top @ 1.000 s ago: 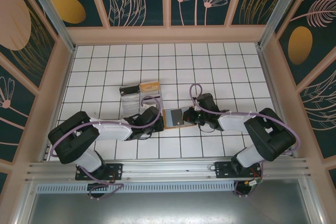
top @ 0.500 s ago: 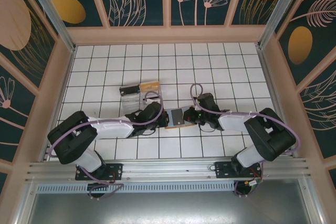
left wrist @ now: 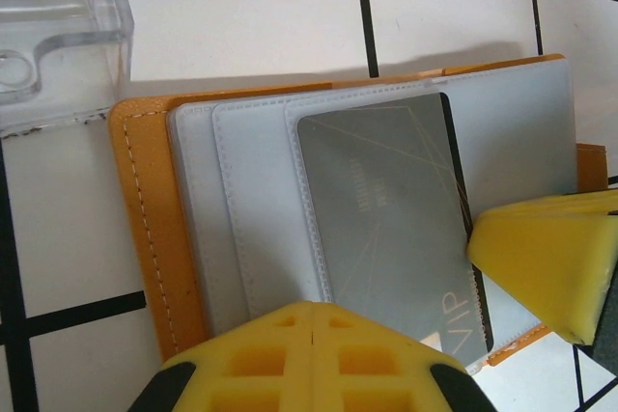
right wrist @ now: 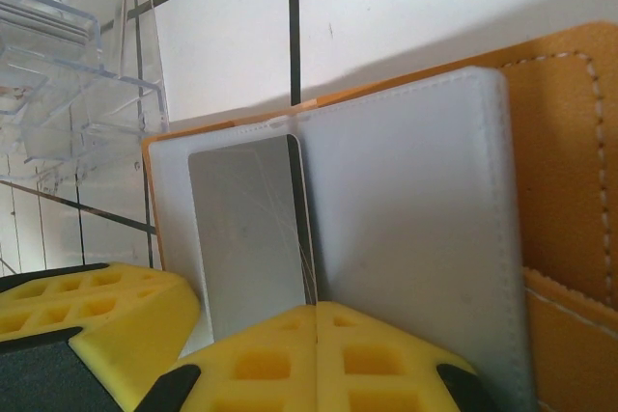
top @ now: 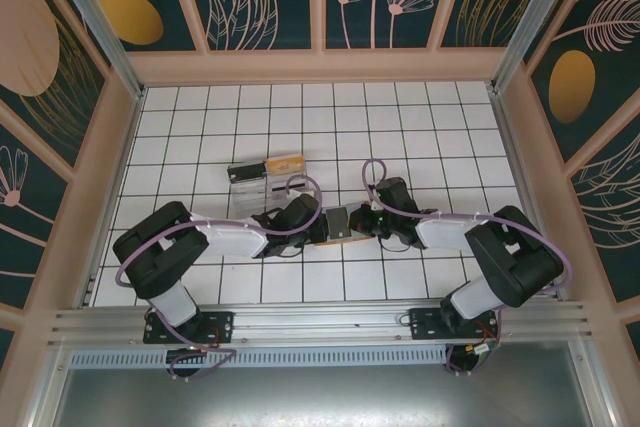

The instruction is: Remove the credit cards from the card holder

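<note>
A: Card holder (top: 338, 223)?
B: Orange-brown bifold with a stitched border. It lies open and flat on the white gridded table (top: 400, 117), about mid-table, pale grey-blue stacked pockets face up.
A: Credit card (left wrist: 386, 209)?
B: One seen on the holder. Grey, faint line pattern, "VIP" at one corner. It lies flat against the top pocket; whether in it or on it, cannot tell.

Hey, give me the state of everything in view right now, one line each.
Card holder: open, lying flat on the table.
Credit card: on the holder's pockets, not yet removed.
Left gripper: shut, tips at the card.
Right gripper: shut, tips at the card.
Clear tray: resting on the table beside the holder.
</note>
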Tool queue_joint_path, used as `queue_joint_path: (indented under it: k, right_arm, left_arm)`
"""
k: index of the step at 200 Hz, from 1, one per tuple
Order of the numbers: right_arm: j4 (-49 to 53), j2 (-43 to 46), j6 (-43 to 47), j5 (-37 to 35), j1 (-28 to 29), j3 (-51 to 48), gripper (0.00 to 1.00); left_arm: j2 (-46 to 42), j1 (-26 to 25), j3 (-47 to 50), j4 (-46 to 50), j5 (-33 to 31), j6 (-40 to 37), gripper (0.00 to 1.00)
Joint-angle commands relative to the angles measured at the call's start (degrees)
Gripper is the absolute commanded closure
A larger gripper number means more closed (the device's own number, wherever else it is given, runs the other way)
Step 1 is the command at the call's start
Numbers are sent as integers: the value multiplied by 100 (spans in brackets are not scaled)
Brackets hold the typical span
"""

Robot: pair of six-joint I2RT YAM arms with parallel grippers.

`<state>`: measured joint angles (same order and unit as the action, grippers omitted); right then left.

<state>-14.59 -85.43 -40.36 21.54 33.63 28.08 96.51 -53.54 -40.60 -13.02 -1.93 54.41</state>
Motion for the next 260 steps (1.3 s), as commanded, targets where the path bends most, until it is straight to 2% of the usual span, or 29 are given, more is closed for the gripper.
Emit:
queue_joint_path:
  k: [1, 162, 205, 260]
  right_arm:
    - [123, -44, 177, -62, -20, -46, 96]
    - [446, 99, 520, -60, -199, 34, 96]
    - [38, 199, 445, 382, -199, -65, 71]
    - [-228, -113, 340, 598, -199, -51, 70]
  left_arm:
    - [130, -25, 69, 427, -150, 96, 100]
    - [52, -24, 197, 459, -181, 122, 100]
    - [69, -19, 175, 423, -141, 118, 100]
    - [60, -17, 178, 414, -125, 122, 100]
